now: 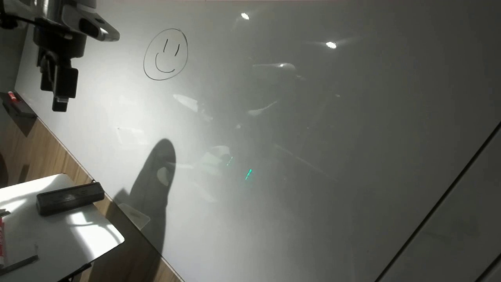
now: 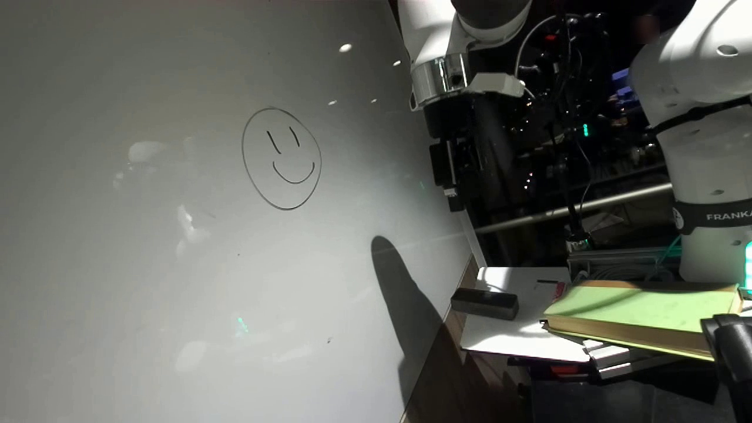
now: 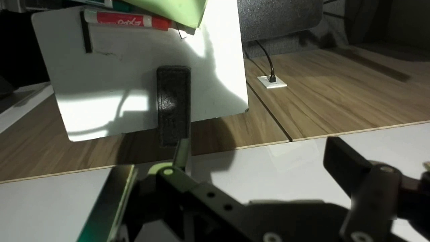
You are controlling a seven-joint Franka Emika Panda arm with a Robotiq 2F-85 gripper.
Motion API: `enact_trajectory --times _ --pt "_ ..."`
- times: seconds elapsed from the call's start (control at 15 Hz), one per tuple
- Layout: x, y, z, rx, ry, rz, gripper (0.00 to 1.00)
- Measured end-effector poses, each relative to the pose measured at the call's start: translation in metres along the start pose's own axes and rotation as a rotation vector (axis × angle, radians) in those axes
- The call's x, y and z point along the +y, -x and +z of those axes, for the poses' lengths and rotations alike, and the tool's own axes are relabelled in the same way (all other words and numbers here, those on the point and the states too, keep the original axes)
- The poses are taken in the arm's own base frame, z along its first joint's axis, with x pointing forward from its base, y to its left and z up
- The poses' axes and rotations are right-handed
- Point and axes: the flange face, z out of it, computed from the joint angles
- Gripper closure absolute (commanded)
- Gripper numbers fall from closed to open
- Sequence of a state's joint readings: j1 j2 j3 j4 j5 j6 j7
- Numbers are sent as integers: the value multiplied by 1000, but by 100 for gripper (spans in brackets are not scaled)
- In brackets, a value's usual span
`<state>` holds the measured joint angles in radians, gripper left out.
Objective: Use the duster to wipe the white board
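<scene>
The duster (image 1: 70, 198), a dark flat block, lies on a small white tabletop (image 1: 47, 235) with one end over its edge. It shows also in an exterior view (image 2: 484, 303) and in the wrist view (image 3: 173, 104). The white board (image 1: 274, 137) is a large upright glossy panel with a drawn smiley face (image 1: 166, 55); it also shows in an exterior view (image 2: 176, 247). My gripper (image 1: 60, 105) hangs above the duster, close to the board, pointing down. It also shows in an exterior view (image 2: 455, 202). In the wrist view its fingers (image 3: 258, 148) are wide apart with nothing between them.
A red marker (image 3: 124, 20) and a thick green-covered book (image 2: 640, 308) are on the tabletop beside the duster. Wood panelling (image 3: 336, 90) with a socket and plugged cable (image 3: 272, 81) borders the board. The arm's white base (image 2: 711, 217) stands behind the book.
</scene>
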<state>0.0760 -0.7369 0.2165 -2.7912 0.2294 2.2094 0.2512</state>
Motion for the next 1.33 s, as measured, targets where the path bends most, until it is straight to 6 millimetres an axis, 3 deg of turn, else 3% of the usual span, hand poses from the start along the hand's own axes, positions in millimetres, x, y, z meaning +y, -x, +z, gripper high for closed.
enact_trajectory --times 0.33,0.67,0.93,1.33 --pt "0 -21 48 8 26 14 0" --pt "22 -38 101 -22 98 21 0" --pt "39 -42 135 -56 132 32 0" --pt "50 -42 171 -95 150 38 0"
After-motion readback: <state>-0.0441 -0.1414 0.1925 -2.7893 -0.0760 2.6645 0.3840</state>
